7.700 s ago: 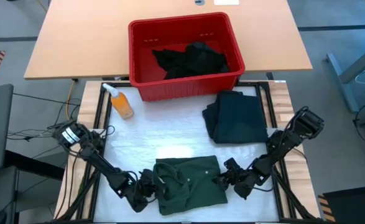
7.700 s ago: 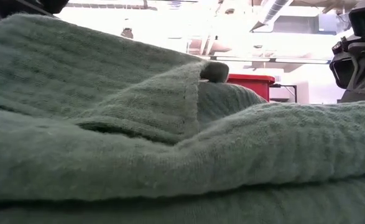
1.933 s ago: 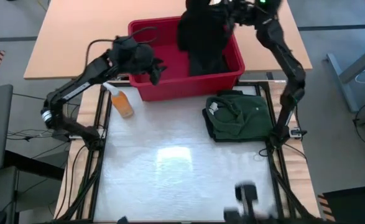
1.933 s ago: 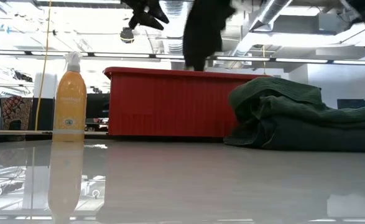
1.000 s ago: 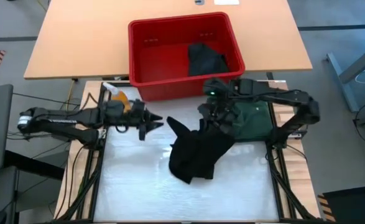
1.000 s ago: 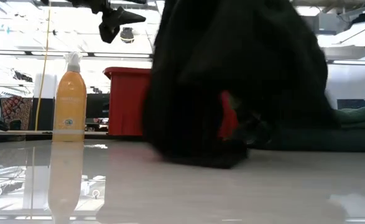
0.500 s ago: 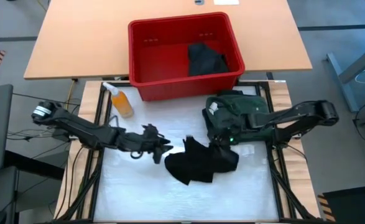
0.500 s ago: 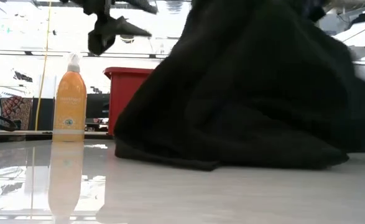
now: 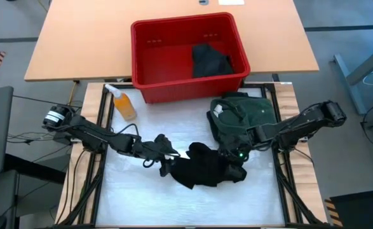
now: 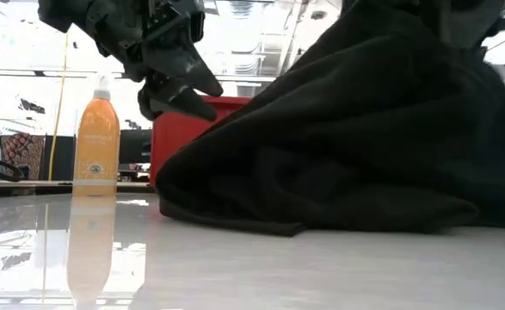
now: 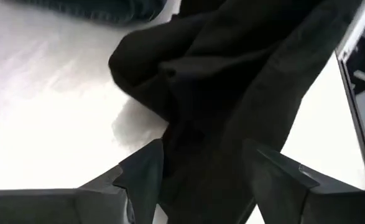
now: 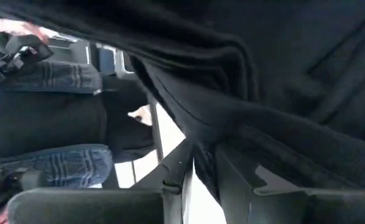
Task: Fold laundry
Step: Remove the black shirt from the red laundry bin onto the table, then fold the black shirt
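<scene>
A black garment lies in a crumpled heap on the white table top, filling most of the low view. My right gripper is at the heap's right side, shut on a fold of it. My left gripper is low at the heap's left edge and open. In the left wrist view its two fingers stand on either side of a ridge of the black cloth; whether they touch it I cannot tell. My right gripper pinches a fold of the black cloth at the heap's right side between its two fingers, which stand close together. It comes from the table's right, slanting down. How many layers it has I cannot tell. Only the garment's lower part rests on the table; my right gripper holds the rest up.
A folded dark green stack lies just beyond my right gripper. The red bin stands at the far edge with another black garment in it. An orange spray bottle stands at the far left.
My right gripper has come down and toward the near edge with the black garment, which hung from it a second ago and has sunk into a heap on the table. My left gripper has gone right and down to the heap's left edge.
</scene>
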`<move>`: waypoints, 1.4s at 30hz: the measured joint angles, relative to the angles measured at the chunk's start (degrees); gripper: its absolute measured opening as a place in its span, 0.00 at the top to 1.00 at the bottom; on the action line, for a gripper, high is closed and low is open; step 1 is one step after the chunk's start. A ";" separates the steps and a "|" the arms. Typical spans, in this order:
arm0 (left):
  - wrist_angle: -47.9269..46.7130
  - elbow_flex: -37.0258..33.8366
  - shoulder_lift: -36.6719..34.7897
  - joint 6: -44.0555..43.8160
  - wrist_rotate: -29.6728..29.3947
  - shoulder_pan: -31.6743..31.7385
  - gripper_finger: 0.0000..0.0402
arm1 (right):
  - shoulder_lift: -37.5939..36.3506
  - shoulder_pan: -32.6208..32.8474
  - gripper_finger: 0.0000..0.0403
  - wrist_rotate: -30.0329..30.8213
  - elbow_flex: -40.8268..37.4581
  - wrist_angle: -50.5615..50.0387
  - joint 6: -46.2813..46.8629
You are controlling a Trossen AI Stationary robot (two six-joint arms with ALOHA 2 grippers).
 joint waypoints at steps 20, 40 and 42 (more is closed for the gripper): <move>19.85 1.40 13.55 17.71 14.24 3.34 0.44 | 0.00 1.15 0.77 6.77 0.68 -1.92 5.61; 14.64 6.93 1.83 15.54 22.04 6.87 0.99 | -2.93 -0.79 0.77 6.79 0.70 -7.87 0.43; 13.58 6.93 -4.59 17.78 21.92 8.19 1.00 | -5.09 -2.33 0.77 7.20 0.70 -4.30 -0.68</move>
